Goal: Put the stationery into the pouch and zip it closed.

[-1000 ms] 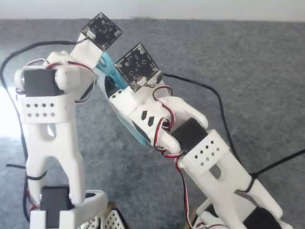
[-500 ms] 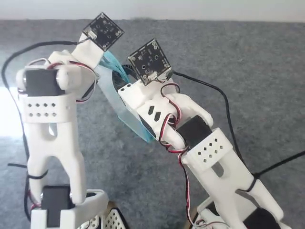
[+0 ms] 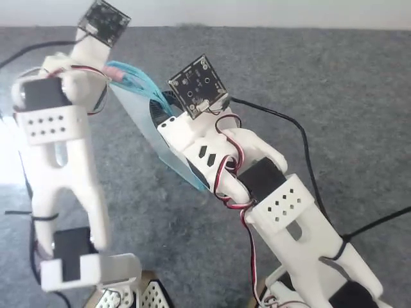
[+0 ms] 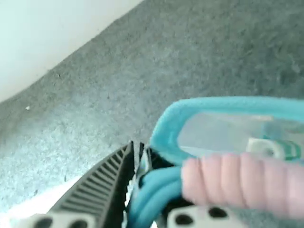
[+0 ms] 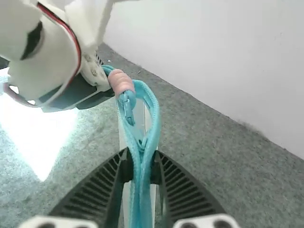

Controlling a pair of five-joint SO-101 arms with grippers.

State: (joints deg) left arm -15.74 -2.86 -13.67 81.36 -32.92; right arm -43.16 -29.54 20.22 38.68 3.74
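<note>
Hanging edge-up, the pouch (image 3: 140,120) runs lengthwise from the left gripper (image 4: 137,164), clamped at its pink pull (image 4: 232,183) end, to the right gripper (image 5: 141,171), pinching its teal rim (image 5: 151,118)

The pouch (image 3: 138,109) is clear with turquoise edging, and the zip pull (image 5: 121,81) at its ten o'clock end is ribbed pink. The mat (image 3: 347,90) is flecked grey; the arms (image 3: 64,173) are white.

No writing, label, number or sign can be read anywhere, the pouch (image 3: 138,115) included.
</note>
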